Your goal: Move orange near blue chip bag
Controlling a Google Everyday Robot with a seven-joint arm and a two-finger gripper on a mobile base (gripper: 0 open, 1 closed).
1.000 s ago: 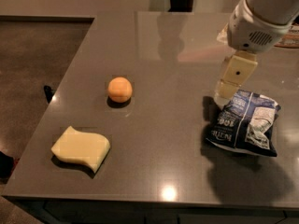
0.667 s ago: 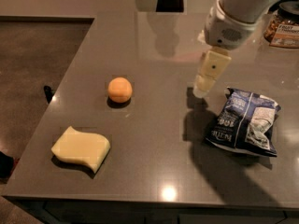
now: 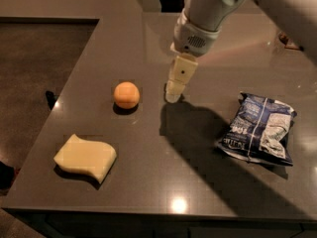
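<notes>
The orange (image 3: 126, 94) sits on the grey table (image 3: 163, 172), left of centre. The blue chip bag (image 3: 259, 129) lies crinkled at the right, with white lettering and a white-silver panel. My gripper (image 3: 174, 94) hangs from the white arm, tip low over the table, a short way right of the orange and well left of the bag. It holds nothing that I can see.
A pale yellow wavy sponge (image 3: 85, 157) lies at the front left. The table's left edge runs diagonally past the orange, with dark floor beyond. A small object (image 3: 290, 41) sits at the far right.
My gripper and arm have moved left, from above the bag toward the orange, and lower toward the table. The orange, bag and sponge have not moved.
</notes>
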